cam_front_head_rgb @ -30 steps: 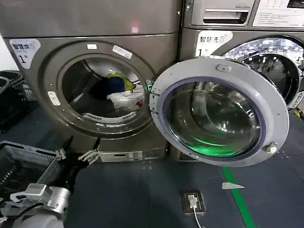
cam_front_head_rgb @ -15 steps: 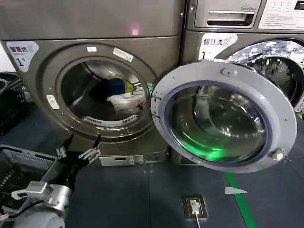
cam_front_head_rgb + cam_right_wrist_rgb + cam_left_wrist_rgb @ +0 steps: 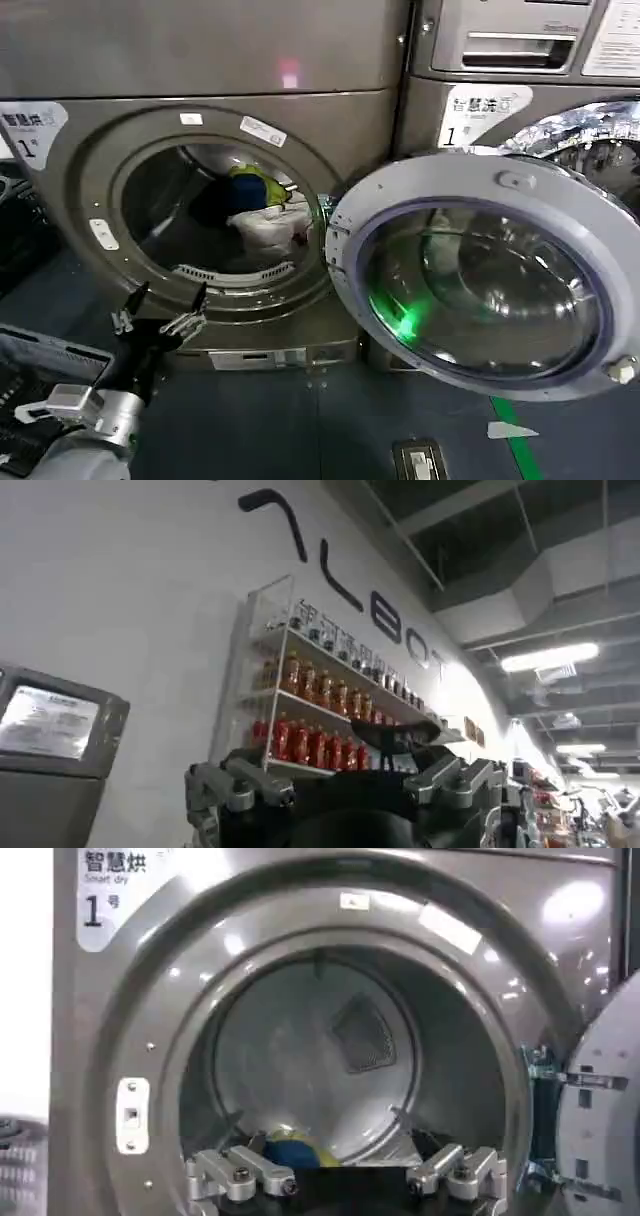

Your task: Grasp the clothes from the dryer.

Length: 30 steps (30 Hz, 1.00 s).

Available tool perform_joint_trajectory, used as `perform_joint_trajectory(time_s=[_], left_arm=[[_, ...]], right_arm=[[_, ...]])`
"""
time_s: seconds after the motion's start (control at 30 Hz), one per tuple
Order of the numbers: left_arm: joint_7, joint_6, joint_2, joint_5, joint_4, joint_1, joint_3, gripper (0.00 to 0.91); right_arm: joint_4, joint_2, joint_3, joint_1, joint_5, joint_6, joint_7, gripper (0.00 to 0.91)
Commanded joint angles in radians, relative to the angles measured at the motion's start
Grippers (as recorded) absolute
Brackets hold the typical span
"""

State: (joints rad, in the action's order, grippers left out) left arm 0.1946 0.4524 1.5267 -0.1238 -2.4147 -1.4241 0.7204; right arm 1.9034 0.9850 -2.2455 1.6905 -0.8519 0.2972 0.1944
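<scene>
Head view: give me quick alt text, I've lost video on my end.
The left pincer hangs open just below the dryer porthole, empty, short of the clothes heaped inside the drum. The round door stands swung open to the right, and a dark basket sits on the floor at the left.

place: self-service laundry or laundry demo hall | evidence: two big bronze-grey front-loaders side by side, the dryer [image 3: 215, 150] tagged "smart dry 1" with its round door [image 3: 480, 275] swung open, a second machine [image 3: 530, 90] beside it | floor: dark mats, green line [image 3: 515, 440] | also: wall shelves of red bottles [image 3: 320, 715], large wall lettering
</scene>
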Motion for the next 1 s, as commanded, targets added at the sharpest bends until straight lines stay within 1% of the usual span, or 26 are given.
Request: perform_joint_trajectory(time_s=[0.03,1.0], left_arm=[[0.0,0.0,-0.001,-0.002,-0.001,0.001,0.0,0.907],[0.002,0.0,0.001,0.003,0.007,0.003,-0.002,0.907]], right_arm=[[0.002,0.002,-0.001,0.0,-0.002,0.001,0.0,0.907],[-0.017,0.01,-0.002,-0.01,-0.001,-0.008,0.004,0.907]])
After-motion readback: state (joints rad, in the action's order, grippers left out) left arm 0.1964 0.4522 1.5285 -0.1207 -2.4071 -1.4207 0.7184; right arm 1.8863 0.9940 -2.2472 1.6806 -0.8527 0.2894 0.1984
